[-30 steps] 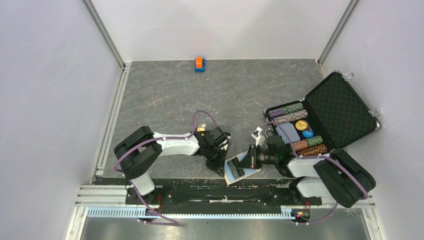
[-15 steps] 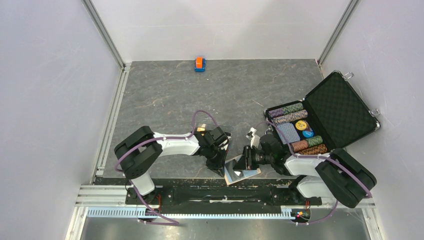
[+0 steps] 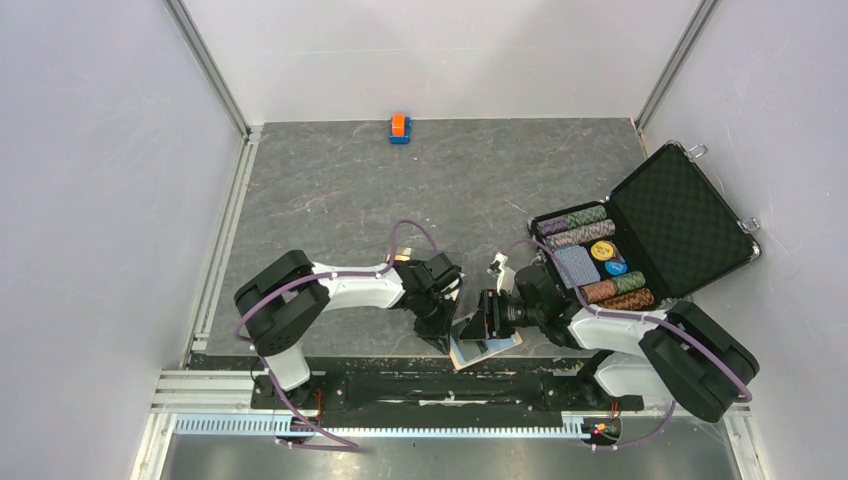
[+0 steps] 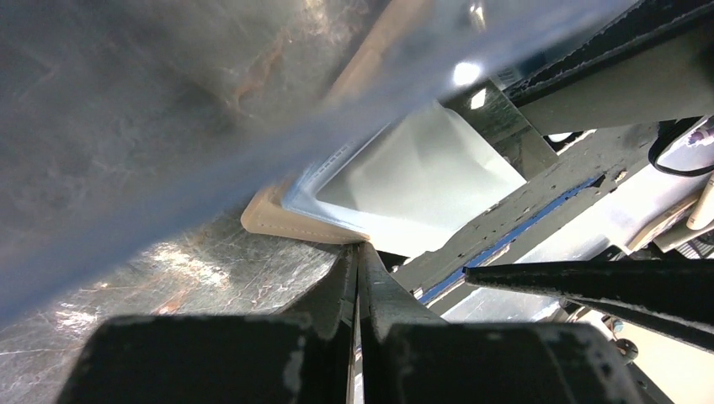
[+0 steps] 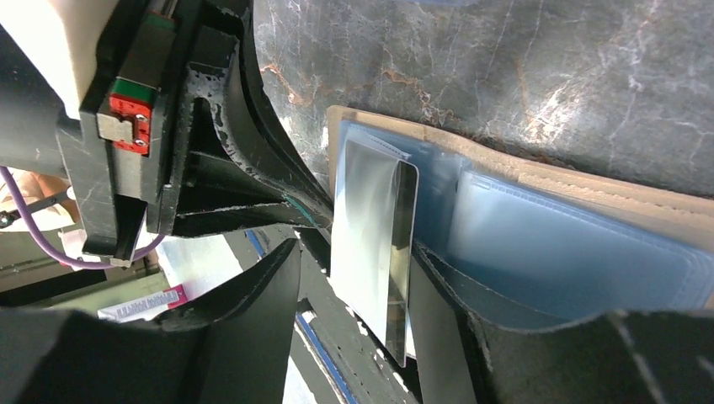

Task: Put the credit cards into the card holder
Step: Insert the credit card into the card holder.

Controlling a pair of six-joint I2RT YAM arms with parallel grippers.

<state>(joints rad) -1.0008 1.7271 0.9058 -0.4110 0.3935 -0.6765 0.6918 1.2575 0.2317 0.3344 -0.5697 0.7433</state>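
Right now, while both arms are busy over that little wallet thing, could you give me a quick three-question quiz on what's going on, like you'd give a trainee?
1. True or false: the right gripper is clamped tight on the credit card.
2. Where does the orange-and-blue block sit? A) at the far edge of the table; B) inside the black case; C) on the poker chips.
3. In a few words: what does the left gripper pinch?

Key: 1 false, its fingers stand apart on either side of the card; 2 A; 3 the edge of the card holder.
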